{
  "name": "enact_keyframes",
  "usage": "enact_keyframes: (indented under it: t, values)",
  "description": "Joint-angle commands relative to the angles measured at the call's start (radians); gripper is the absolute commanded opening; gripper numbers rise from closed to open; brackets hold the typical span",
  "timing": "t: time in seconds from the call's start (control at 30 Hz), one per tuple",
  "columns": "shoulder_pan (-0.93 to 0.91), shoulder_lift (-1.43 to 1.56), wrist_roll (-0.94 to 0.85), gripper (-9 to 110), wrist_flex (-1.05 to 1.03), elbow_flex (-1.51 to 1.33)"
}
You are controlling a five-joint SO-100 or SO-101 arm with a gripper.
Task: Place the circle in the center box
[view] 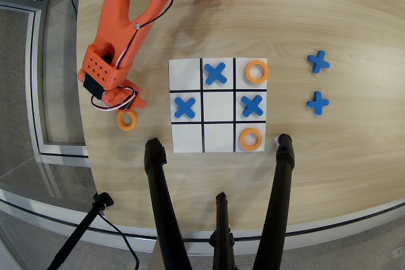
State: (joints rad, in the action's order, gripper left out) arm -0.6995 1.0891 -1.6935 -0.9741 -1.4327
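Overhead view, read from the bottom edge upward. Black tripod legs (161,207) rise from the lower edge onto the wooden table (335,156). Above them lies the white 3x3 board (187,136). Its center box (218,106) is bare, with blue X pieces at its 9 o'clock (184,107), 3 o'clock (252,105) and 12 o'clock (216,73), and orange rings in the lower-right (250,138) and upper-right (256,71) cells. The circle (127,119) lies flat on the table at the board's 9 o'clock, off the board. The gripper (123,102) hangs just above it at its 12 o'clock; jaw state cannot be told. Two spare blue X pieces (318,102) lie at the board's 3 o'clock. The orange arm (126,23) runs toward 12 o'clock.
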Motion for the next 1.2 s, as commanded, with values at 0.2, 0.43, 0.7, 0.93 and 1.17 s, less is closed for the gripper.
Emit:
enact_keyframes:
  t: [0.2, 0.43, 0.7, 0.93, 1.17]
  values:
    - [-0.017, 0.031, -0.031, 22, -0.11, -0.009]
    - [-0.02, 0.04, -0.035, 22, -0.126, -0.037]
    - [-0.028, 0.041, -0.028, 22, -0.201, -0.069]
    - [-0.025, 0.038, -0.028, 16, -0.201, -0.077]
    - [-0.023, 0.038, -0.035, 3, -0.183, -0.101]
